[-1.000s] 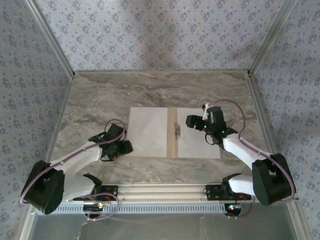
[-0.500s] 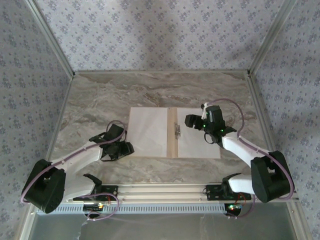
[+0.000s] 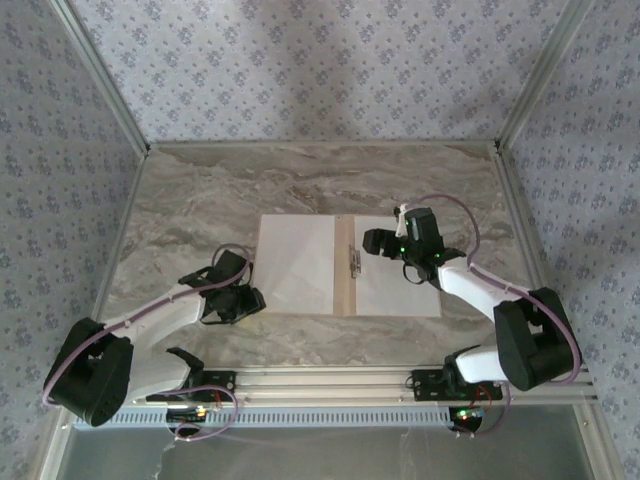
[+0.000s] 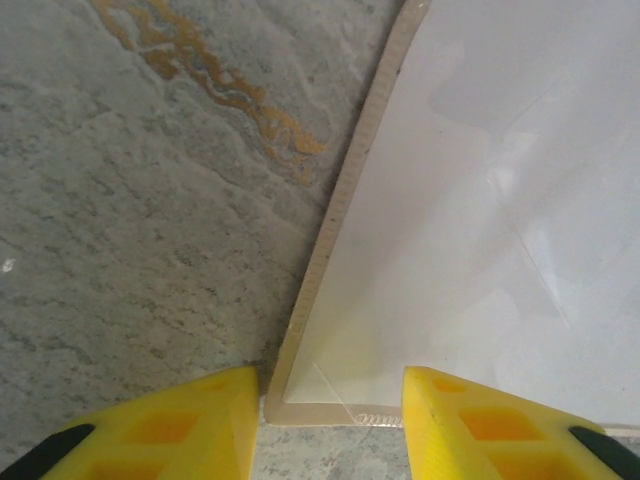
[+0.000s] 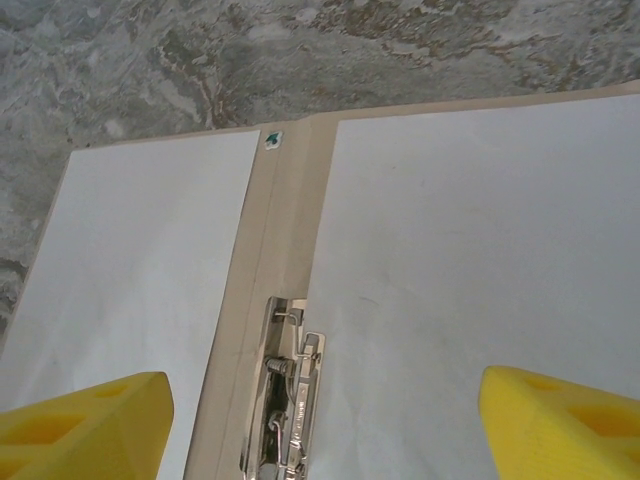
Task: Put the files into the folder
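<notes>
The tan folder lies open flat on the marble table, its metal clip on the spine. One white file covers its left half and another file its right half. My left gripper sits low at the folder's near-left corner. In the left wrist view its yellow fingers stand apart on either side of that corner, not pinching it. My right gripper hovers open over the right file beside the clip, with its fingertips wide apart.
Bare marble table surrounds the folder on all sides. Patterned walls and aluminium posts close in the back and both sides. A metal rail with the arm bases runs along the near edge.
My left gripper's jaws have narrowed around the folder's corner. The right gripper has shifted left and slightly back, toward the spine and clip. Folder and files have not moved.
</notes>
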You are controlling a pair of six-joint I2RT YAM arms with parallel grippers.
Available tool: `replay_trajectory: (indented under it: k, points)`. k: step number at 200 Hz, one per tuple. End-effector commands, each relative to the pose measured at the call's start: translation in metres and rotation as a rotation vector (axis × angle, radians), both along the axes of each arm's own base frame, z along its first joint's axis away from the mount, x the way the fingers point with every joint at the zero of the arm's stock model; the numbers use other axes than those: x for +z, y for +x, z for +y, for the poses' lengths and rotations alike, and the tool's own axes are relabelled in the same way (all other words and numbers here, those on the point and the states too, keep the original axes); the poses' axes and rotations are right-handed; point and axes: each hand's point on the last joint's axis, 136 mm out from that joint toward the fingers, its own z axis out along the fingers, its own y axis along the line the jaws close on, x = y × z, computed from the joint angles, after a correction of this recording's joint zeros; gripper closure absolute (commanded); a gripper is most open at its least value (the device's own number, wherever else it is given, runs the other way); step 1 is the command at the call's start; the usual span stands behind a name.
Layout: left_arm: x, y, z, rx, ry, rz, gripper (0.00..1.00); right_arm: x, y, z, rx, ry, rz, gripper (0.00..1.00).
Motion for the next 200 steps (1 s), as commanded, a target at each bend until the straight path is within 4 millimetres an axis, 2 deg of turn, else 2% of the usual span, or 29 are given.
replay_trajectory:
  k: [1, 108, 200]
  points:
    - [0.002, -0.001, -0.005, 0.007, -0.046, -0.004, 0.60, 0.010, 0.005, 0.010, 0.030, 0.011, -0.019, 0.19]
    - [0.007, 0.006, -0.008, 0.055, -0.154, -0.074, 0.71, 0.006, 0.006, 0.019, 0.054, 0.015, 0.002, 0.19]
    - [0.002, 0.007, -0.007, 0.075, -0.202, -0.092, 0.74, 0.005, 0.006, 0.020, 0.059, 0.017, 0.007, 0.19]
